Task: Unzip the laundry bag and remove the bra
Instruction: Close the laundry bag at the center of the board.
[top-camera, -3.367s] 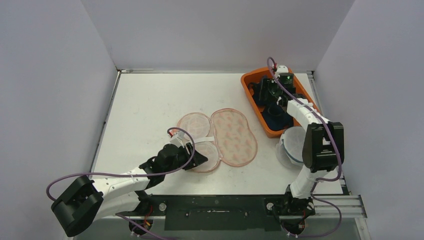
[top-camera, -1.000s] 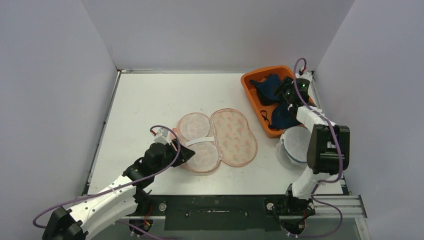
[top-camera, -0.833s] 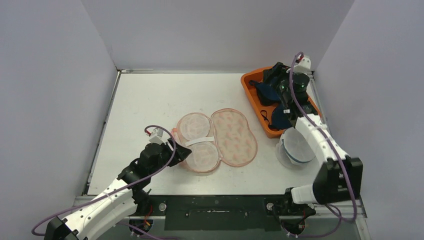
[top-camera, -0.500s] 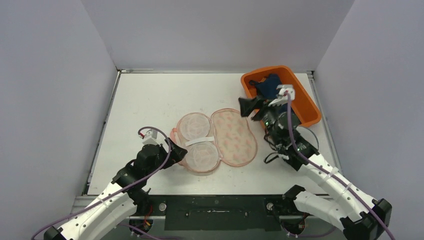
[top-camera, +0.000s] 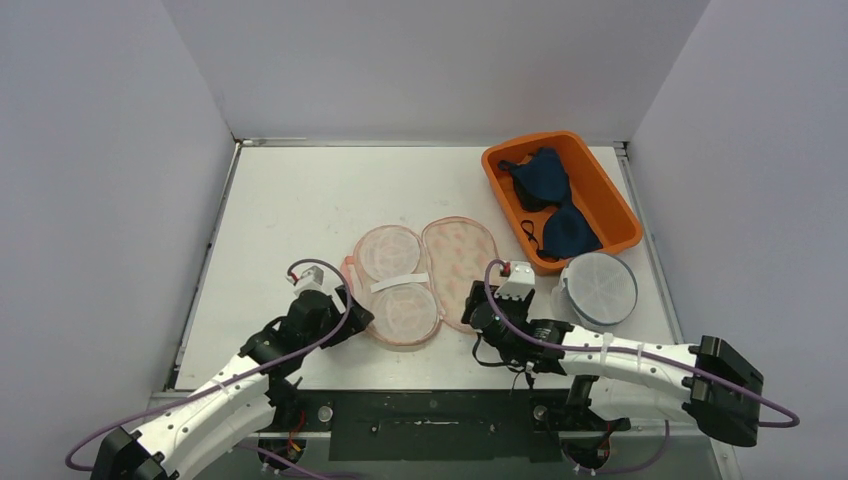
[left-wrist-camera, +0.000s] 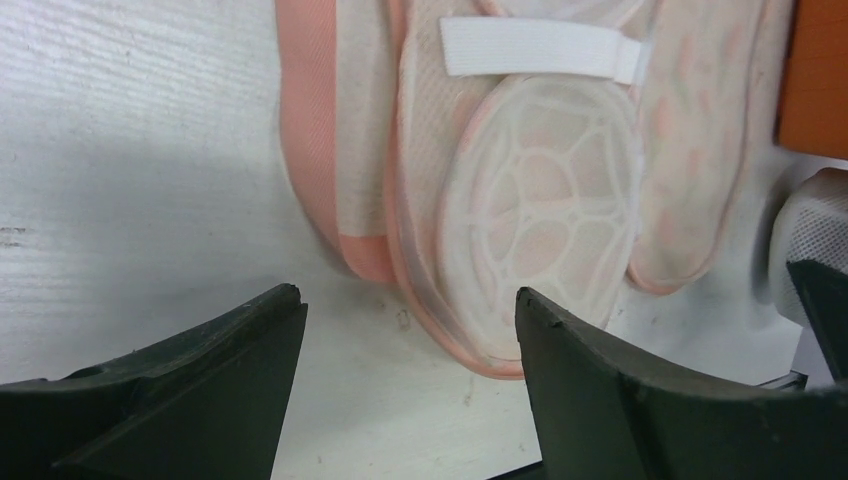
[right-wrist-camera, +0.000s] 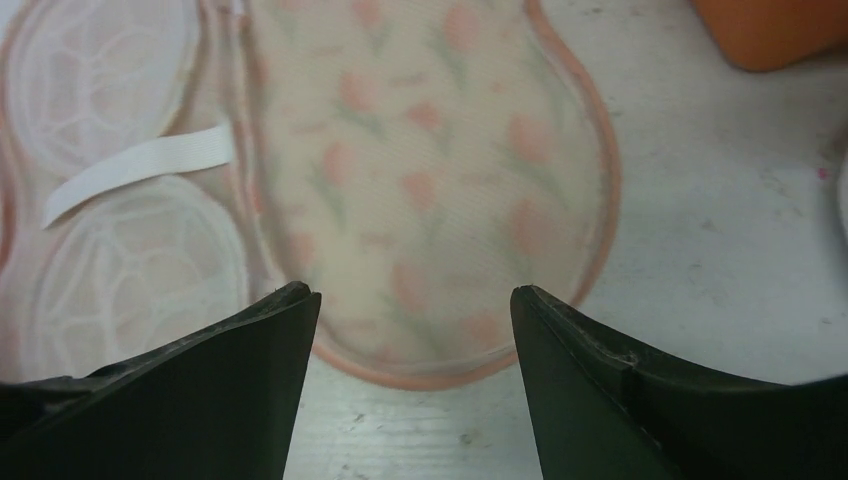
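The pink mesh laundry bag (top-camera: 468, 272) lies unzipped and spread flat mid-table, its floral lid folded to the right (right-wrist-camera: 430, 160) and its two moulded cups (left-wrist-camera: 540, 210) to the left under a white elastic strap (top-camera: 400, 282). The dark blue bra (top-camera: 550, 190) lies in the orange bin (top-camera: 507, 207) at the back right. My left gripper (top-camera: 358, 318) (left-wrist-camera: 405, 295) is open and empty, low over the table at the bag's near left edge. The right gripper (top-camera: 472, 316) (right-wrist-camera: 412, 292) is open and empty just short of the lid's near end.
A round white mesh pouch (top-camera: 597, 287) sits right of the bag, in front of the bin, and shows at the right edge of the left wrist view (left-wrist-camera: 800, 230). The bin's corner (right-wrist-camera: 770, 30) is at the upper right of the right wrist view. Grey walls enclose the table.
The right arm swung from the orange bin down to the bag's near right end, leaving the bra in the bin. Both grippers opened. The left arm drew back slightly toward me.
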